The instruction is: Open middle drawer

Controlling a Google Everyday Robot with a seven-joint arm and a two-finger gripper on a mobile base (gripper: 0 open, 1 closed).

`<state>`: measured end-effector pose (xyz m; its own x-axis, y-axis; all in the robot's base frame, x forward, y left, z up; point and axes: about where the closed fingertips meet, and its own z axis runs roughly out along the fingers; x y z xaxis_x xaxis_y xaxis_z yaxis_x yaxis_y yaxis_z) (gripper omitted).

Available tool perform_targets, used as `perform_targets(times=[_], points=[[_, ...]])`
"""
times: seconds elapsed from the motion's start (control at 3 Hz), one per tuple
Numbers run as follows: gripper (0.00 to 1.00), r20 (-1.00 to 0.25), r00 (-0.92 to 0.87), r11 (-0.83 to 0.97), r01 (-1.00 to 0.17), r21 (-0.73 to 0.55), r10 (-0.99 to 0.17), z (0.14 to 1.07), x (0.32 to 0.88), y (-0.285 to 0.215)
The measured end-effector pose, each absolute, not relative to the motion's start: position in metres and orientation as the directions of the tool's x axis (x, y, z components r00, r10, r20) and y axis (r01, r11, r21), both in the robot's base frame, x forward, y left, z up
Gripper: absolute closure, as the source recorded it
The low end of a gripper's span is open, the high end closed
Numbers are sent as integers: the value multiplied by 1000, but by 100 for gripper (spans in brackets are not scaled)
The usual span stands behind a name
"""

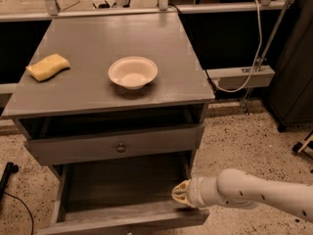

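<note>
Far up and left of the gripper lies a sponge, with a bowl nearer, both on the cabinet top. Just left of the gripper the middle drawer stands pulled well out, under the partly open upper drawer. The gripper sits at its front right corner; whether it clamps the wood I cannot tell. A further pull from that corner could skew the drawer and jam it, or drag it off its runners.
</note>
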<state>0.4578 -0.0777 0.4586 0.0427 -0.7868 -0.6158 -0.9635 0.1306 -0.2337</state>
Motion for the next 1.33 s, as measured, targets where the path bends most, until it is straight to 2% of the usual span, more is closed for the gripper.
perform_targets(times=[0.67,1.33], points=[[100,-602,63,212,-903,-375,-796,513,475,-108],[51,-604,59,216,-902,-373,-794,513,474,-109]])
